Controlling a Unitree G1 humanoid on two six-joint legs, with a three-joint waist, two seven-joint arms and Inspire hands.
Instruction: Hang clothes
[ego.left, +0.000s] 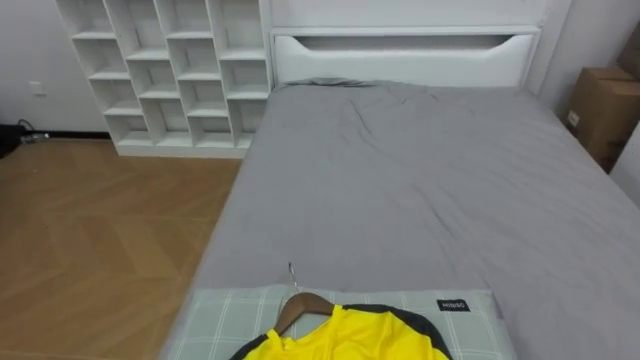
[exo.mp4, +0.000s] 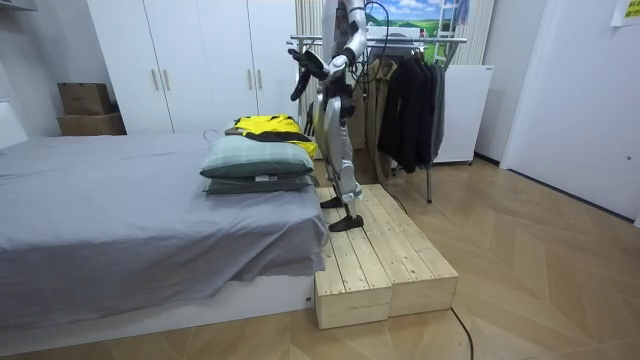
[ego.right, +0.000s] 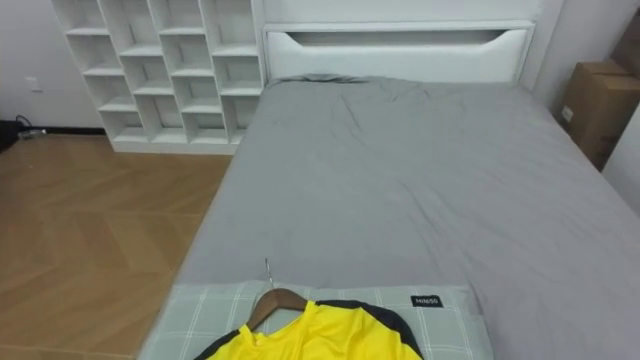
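My left hand (exo.mp4: 303, 72) is raised in front of my chest; its fingers stand open. I stand on a wooden platform (exo.mp4: 385, 255) at the bed's (ego.left: 400, 180) foot. Just below me, the yellow shirt (ego.left: 345, 340) lies on its wooden hanger (ego.left: 300, 306) atop a checked pillow (ego.left: 228, 312). Behind me, dark clothes (exo.mp4: 410, 100) hang on a rack (exo.mp4: 440, 41).

Open bed (ego.left: 400, 180) beyond yellow shirt (ego.left: 345, 337)
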